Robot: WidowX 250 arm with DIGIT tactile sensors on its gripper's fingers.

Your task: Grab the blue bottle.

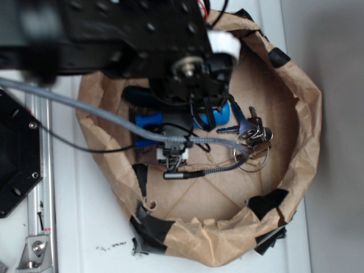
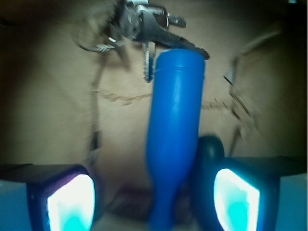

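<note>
**Q:** Which step of the task was caught here?

**A:** The approach appeared to be still under way and the grasp itself not yet made. In the wrist view the claw [image 2: 153, 202] was seen spread apart, its two glowing pads [image 2: 71, 204] at the lower left and lower right of the frame, with the blue bottle [image 2: 175, 130] lying between them, neck toward the bottom edge. No contact between pads and bottle could be made out.

**Q:** And where was the bottle placed?

**A:** It was pictured at the centre of the exterior view [image 1: 149, 120], largely hidden under the arm [image 1: 136, 34], inside a brown paper nest [image 1: 310, 114]. A bunch of keys [image 2: 144, 24] was seen at its far end, touching or nearly so. A dark rounded object [image 2: 208, 159] was pressed just beside the bottle, in front of the right-hand pad.

**Q:** What was the next move judged to call for?

**A:** A closing of the jaws on the narrow part, it was thought; the dark object beside it risked being caught as well.

**Q:** The surface and the room?

**A:** The nest, crumpled and patched with black tape [image 1: 149, 227], was set on a white tabletop [image 1: 85, 227]. A metal rail [image 1: 42, 187] was shown at the lower left. Little else of the room was visible.
</note>
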